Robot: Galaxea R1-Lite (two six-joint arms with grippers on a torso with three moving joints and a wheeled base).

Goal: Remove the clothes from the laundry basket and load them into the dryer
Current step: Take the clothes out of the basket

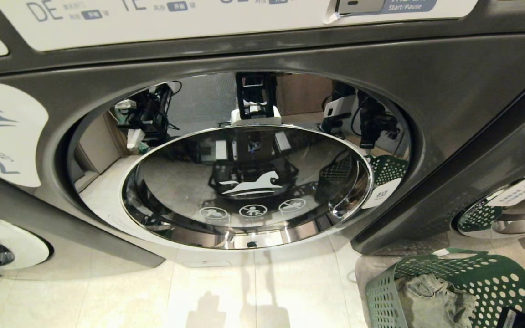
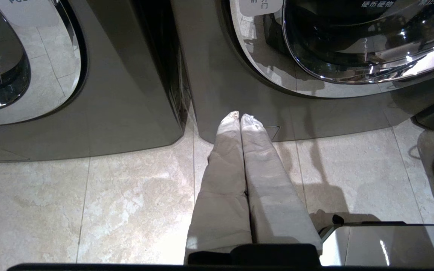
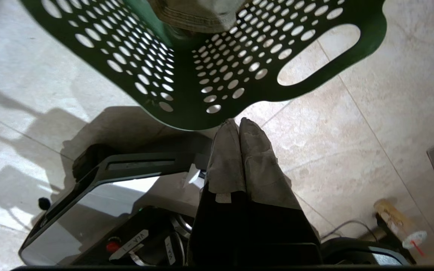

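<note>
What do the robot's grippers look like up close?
Each gripper ends in two long, flat fingers that taper to rounded tips and are wrapped in pale cloth-like covers. The left gripper has whitish covers on a black base. The right gripper has greyer, more worn covers, patched with small pieces of tape, on a black body.

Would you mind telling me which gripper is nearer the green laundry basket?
Right. The right gripper hangs shut just outside the basket rim; the left gripper, also shut, points at the dryer base, well aside.
</note>
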